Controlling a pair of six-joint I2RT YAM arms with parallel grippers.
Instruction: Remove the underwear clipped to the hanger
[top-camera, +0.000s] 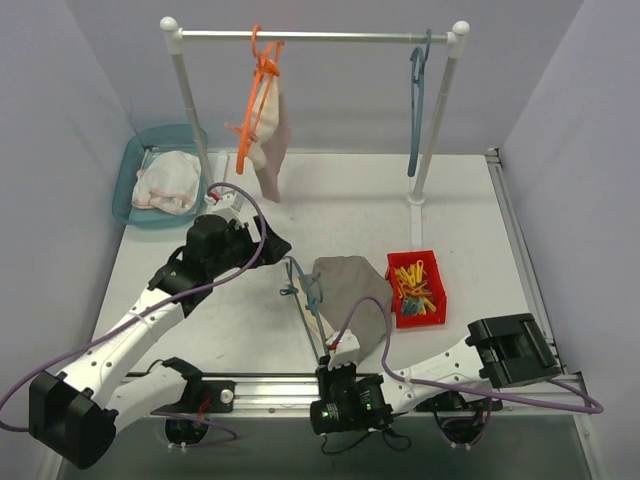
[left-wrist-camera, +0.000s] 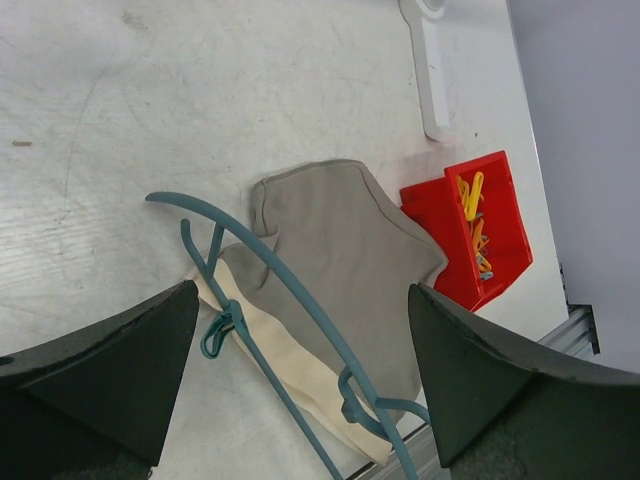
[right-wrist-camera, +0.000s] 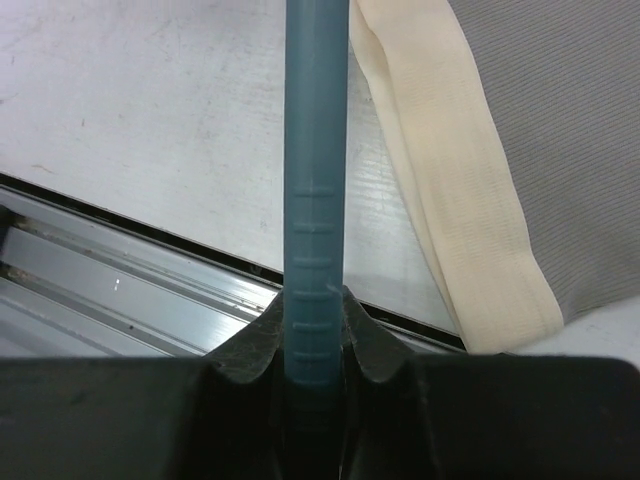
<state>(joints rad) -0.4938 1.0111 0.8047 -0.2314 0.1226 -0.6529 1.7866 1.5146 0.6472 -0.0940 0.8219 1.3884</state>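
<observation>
right gripper (right-wrist-camera: 315, 345) clamps teal hanger (right-wrist-camera: 315, 150), plain only wrist-side.

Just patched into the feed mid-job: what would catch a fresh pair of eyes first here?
The teal hanger at mid-table stands out, taupe underwear lying loose beneath it and its bar pinched in the shut right end effector. Behind, an orange hanger on the rail carries pinkish underwear. A bright red bin of clips sits right of the taupe pair, and the left end effector stands open, facing it.
</observation>
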